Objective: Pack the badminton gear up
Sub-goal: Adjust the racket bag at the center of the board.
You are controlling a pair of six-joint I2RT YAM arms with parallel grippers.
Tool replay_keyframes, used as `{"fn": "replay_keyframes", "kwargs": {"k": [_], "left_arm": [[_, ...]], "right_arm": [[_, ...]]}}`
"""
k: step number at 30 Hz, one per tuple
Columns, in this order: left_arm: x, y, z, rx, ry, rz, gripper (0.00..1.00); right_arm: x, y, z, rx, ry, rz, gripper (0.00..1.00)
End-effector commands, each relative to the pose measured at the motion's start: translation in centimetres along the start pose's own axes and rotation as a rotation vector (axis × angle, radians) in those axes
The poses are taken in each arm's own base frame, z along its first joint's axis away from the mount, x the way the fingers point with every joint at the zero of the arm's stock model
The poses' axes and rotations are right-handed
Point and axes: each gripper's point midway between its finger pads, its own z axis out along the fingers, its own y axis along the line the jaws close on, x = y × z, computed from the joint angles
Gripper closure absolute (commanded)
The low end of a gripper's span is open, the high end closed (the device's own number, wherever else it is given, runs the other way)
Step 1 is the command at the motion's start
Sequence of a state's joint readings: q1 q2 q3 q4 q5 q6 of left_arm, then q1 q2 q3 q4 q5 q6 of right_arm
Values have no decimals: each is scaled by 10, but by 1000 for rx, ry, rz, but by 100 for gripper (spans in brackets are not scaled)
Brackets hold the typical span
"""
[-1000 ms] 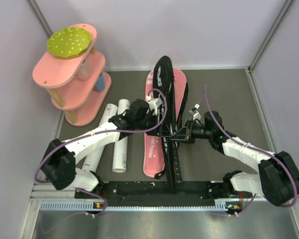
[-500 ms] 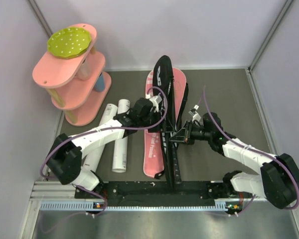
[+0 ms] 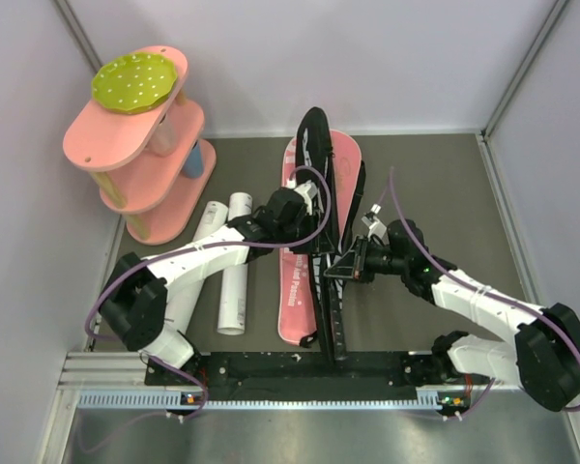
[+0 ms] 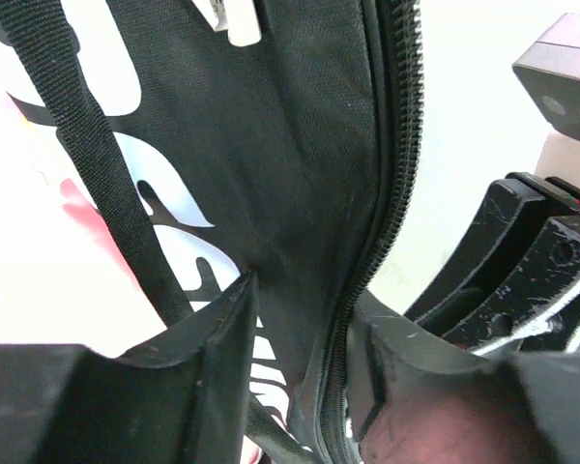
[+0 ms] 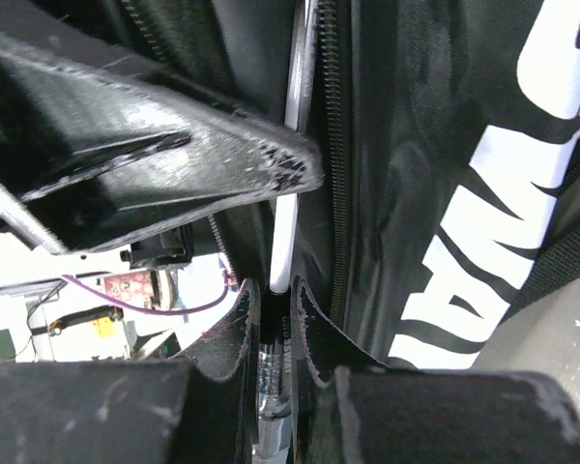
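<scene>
A pink racket-shaped bag (image 3: 294, 292) lies printed side up in the middle of the table, and a black racket bag is held on edge on top of it. My left gripper (image 3: 306, 206) is at that black bag. In the left wrist view it (image 4: 304, 300) is closing on the black fabric (image 4: 271, 145) beside the zipper (image 4: 391, 174). My right gripper (image 3: 340, 268) reaches in from the right. It (image 5: 271, 290) is shut on a racket just where the white shaft (image 5: 292, 184) meets the wrapped handle (image 5: 274, 387). The shaft runs into the open bag (image 5: 435, 145). No shuttlecocks show.
Two long white tubes (image 3: 234, 263) (image 3: 188, 295) lie left of the bags, partly under my left arm. A pink tiered shelf (image 3: 140, 155) with a green dotted disc (image 3: 135, 80) stands at the back left. Grey walls close in the table.
My left gripper stayed at the black bag and closed partway on it. My right gripper barely moved with the racket, and the black bag tilted slightly.
</scene>
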State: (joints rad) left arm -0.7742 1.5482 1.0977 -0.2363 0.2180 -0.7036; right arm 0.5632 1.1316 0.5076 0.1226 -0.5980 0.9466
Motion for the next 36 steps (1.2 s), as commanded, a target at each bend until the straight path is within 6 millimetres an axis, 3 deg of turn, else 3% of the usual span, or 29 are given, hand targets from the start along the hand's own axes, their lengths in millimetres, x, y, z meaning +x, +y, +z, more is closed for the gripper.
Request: {"fn": "replay_keyframes", "kwargs": {"k": [1, 5, 9, 10, 11, 12, 13, 14, 15, 18, 21, 28, 36], "left_arm": [[-10, -7, 1, 9, -21, 36, 60], [-7, -6, 2, 10, -8, 50, 65], [-7, -10, 1, 26, -2, 65, 89], [-8, -11, 0, 30, -7, 65, 100], [-8, -11, -2, 31, -8, 67, 100], [-7, -10, -2, 31, -6, 74, 100], [-7, -11, -3, 36, -7, 77, 100], [-6, -12, -4, 41, -3, 74, 100], [-5, -11, -4, 42, 2, 68, 100], [-4, -10, -9, 42, -15, 50, 100], [-4, -12, -13, 50, -26, 29, 100], [-10, -19, -22, 63, -58, -14, 100], [-13, -24, -25, 77, -67, -33, 100]], "right_arm": [[-23, 56, -7, -132, -76, -123, 100], [-27, 64, -10, -131, -98, -148, 100], [-27, 66, -11, -117, -90, -164, 100], [-25, 65, -12, -104, -78, -163, 96], [-25, 64, -14, -98, -77, -185, 78], [-25, 64, -16, -87, -80, -196, 69], [-28, 65, -19, -78, -89, -216, 61], [-30, 51, -24, -21, -92, -221, 54], [-35, 51, -32, -12, -115, -227, 52], [-48, 38, -46, 51, -169, -207, 51], [-52, 27, -47, 132, -179, -191, 52], [-43, 6, -27, 298, -129, -140, 59], [-25, 12, 4, 272, -72, -186, 61]]}}
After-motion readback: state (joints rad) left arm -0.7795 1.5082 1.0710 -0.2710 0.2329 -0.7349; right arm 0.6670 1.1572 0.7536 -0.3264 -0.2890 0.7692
